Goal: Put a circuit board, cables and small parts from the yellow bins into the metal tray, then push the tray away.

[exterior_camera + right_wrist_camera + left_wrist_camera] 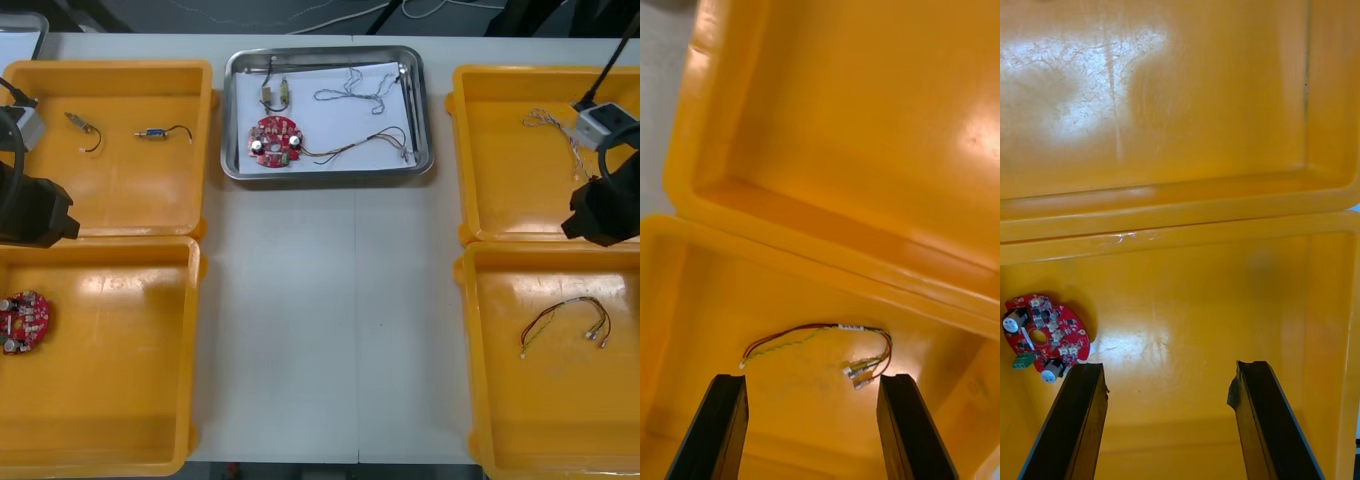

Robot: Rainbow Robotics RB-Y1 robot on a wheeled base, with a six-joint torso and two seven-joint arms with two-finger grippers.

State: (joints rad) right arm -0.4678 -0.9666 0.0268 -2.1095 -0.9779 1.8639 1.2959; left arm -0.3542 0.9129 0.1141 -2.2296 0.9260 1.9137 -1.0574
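With left gripper (1169, 369) and right gripper (811, 379) released, press the metal tray's (325, 175) near rim squarely toward the tabletop's (330, 330) far edge.

Front camera looks steeply down at the table (320, 330); wrist cameras closely face the yellow bins (110, 370).

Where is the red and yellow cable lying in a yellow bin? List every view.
Front view: red and yellow cable in the right near bin.
Right wrist view: the cable on that bin's floor, beyond the open jaws of the right gripper.
Left wrist view: faces the left bins instead.
Shared landmark: the ridge where the two right bins meet.
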